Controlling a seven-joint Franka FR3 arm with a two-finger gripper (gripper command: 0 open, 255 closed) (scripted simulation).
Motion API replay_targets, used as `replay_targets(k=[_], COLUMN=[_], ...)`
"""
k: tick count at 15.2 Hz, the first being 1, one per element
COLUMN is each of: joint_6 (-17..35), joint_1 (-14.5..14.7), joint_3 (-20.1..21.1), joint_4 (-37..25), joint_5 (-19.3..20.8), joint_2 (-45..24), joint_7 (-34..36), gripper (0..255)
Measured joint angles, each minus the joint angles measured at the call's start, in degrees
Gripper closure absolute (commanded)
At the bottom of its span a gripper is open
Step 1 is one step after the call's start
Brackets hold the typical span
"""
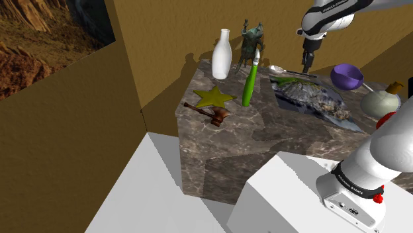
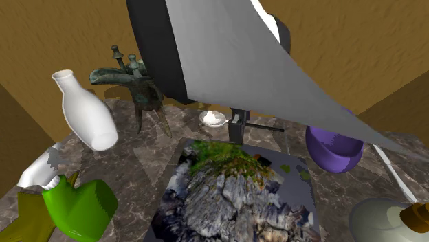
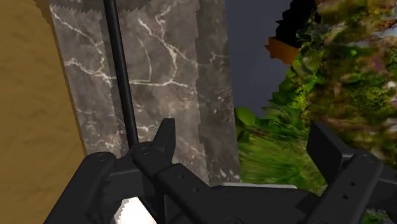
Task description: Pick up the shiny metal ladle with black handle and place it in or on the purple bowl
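Note:
The ladle lies on the marble table's (image 1: 231,132) far side, its shiny bowl (image 1: 276,69) (image 2: 214,119) toward the bronze vessel and its thin black handle (image 2: 268,128) (image 3: 121,76) running toward the purple bowl (image 1: 347,77) (image 2: 333,150). My black gripper (image 1: 308,64) (image 2: 238,128) (image 3: 245,137) hangs low over the handle, pointing down. It is open. In the wrist view the handle passes just outside one finger (image 3: 167,135), not between the two, and neither touches it. The purple bowl stands upright beyond the handle's end.
A landscape picture (image 1: 308,98) lies flat beside the ladle. A white vase (image 1: 222,54), bronze vessel (image 1: 251,40), green bottle (image 1: 249,83), yellow star (image 1: 213,97) and wooden gavel (image 1: 210,112) stand toward the shoulder view's left. A round pale jug (image 1: 380,102) stands near the bowl. A brown wall runs behind.

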State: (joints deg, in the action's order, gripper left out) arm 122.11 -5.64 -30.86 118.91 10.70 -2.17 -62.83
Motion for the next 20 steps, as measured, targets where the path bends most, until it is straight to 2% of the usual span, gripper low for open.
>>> replay_targets(k=[3,9,12,20], joint_6=[1.2,2.0,3.0,6.3], joint_1=[-1.6,-7.2,-8.2,-9.1], joint_3=[-0.1,2.0,2.6,3.1], joint_4=[-6.6,-19.3,-20.6,-19.3], joint_5=[-4.9,-12.7,-13.8,-14.8], joint_2=[-7.8,-21.2,-23.5,-25.6], joint_7=[-6.2,-16.8,-17.9,-18.7], gripper=[0,0,0,0])
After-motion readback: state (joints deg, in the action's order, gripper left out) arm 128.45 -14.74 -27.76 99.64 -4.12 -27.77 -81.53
